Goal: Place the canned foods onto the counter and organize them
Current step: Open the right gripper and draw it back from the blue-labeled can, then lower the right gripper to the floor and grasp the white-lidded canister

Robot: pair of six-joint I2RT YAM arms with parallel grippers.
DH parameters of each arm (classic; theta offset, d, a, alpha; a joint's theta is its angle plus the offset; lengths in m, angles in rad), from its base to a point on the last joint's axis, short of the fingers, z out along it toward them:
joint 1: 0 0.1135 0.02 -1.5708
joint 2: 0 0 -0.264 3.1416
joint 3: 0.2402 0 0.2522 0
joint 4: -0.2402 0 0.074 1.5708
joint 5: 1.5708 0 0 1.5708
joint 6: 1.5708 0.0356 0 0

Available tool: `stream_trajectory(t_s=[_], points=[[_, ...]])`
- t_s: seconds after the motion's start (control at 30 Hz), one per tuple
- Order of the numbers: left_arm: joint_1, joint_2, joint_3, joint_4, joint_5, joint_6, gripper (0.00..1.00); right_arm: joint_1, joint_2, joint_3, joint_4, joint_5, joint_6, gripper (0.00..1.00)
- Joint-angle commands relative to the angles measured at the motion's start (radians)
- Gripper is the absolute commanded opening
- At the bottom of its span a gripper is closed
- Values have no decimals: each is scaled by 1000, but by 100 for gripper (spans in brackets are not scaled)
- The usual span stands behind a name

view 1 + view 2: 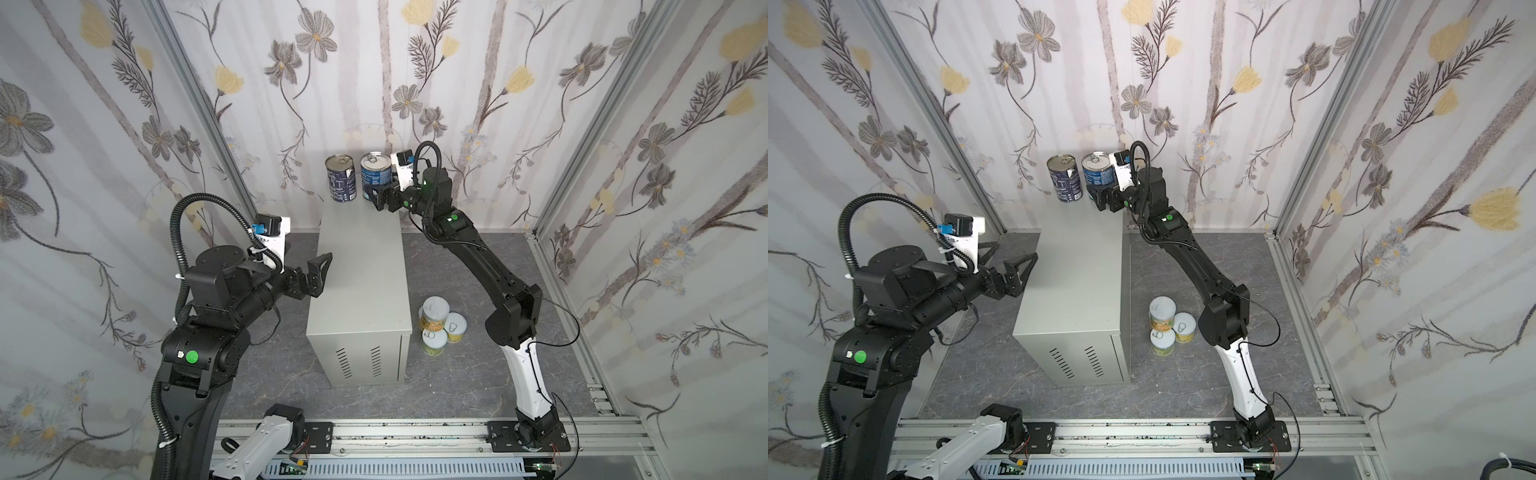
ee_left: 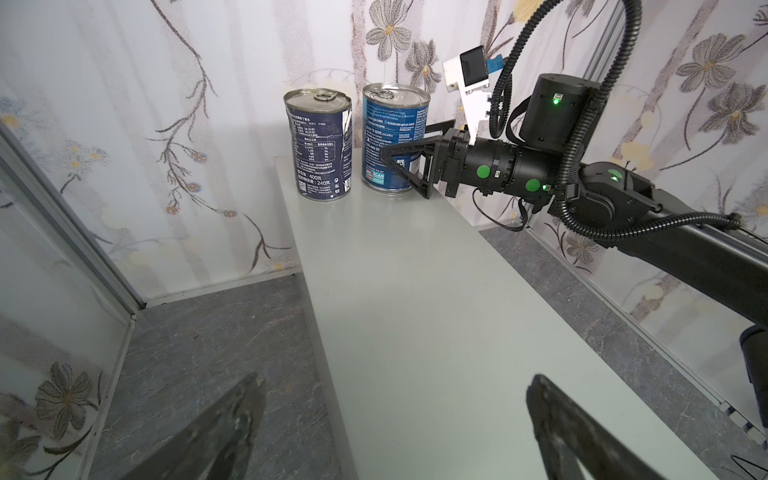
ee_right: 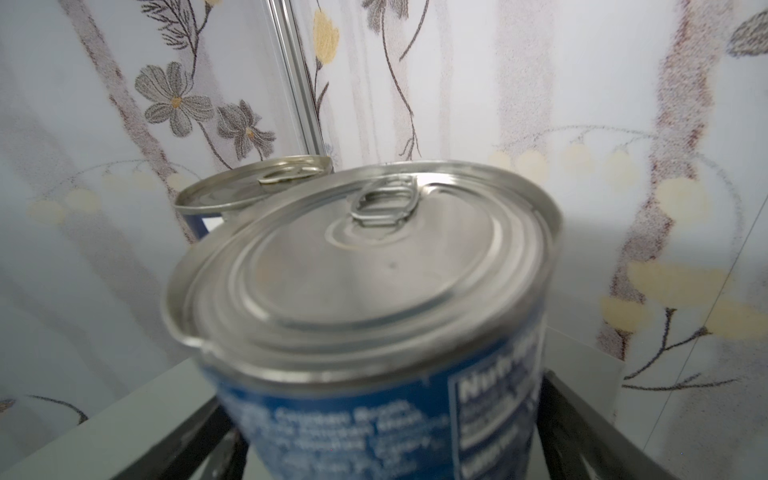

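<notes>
I am watching the left pincer (image 1: 1011,258) hovering wide open and empty at the 9 o'clock edge of the bench (image 1: 357,266), about halfway along it. At the bench's 12 o'clock end two tall cans are standing upright, almost touching: the dark blue can (image 1: 341,183), then the brighter blue can (image 1: 375,176). The right pincer (image 1: 376,197) is reaching in level from 4 o'clock and straddling the low part of that brighter can, one finger on each side. I cannot tell whether the fingers are pressing on it or standing just clear.

What I am weighing for the next move is this. The short cans (image 1: 440,324), three lids showing, are sitting upright in a tight cluster on the floor (image 1: 457,374) at the bench's 4 o'clock corner. That is roughly 5 o'clock from the right pincer and well below it. The bench is standing between them and the left arm, so I am judging the right arm to be the nearer one.
</notes>
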Motion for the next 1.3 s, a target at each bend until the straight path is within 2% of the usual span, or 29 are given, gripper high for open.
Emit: stream_trajectory(t_s=[0.0,0.27,0.4,0.57,0.77,0.9,1.0,1.13,1.27], points=[[0,-4,1,28,10,-2,100,3,-18,-8,-9,3,2,100],[2,-7,-2,27,14,-3,100,9,-143,-195,81,18,-5,100],[2,-1,-1,33,25,-11,100,14,-271,-374,132,36,-15,100],[2,-3,-12,43,53,-22,100,18,-503,-687,187,74,-16,100],[0,2,-22,37,152,-44,100,30,-825,-1066,120,221,3,100],[-1,15,-18,19,288,-48,100,52,-1023,-1302,-11,378,28,100],[-4,13,-43,41,345,-59,100,85,-1148,-1497,-36,459,60,100],[-6,16,-71,75,369,-68,100,133,-1306,-1734,-19,479,124,100],[-5,14,-107,113,374,-77,100,181,-1400,-1859,-34,523,190,100]])
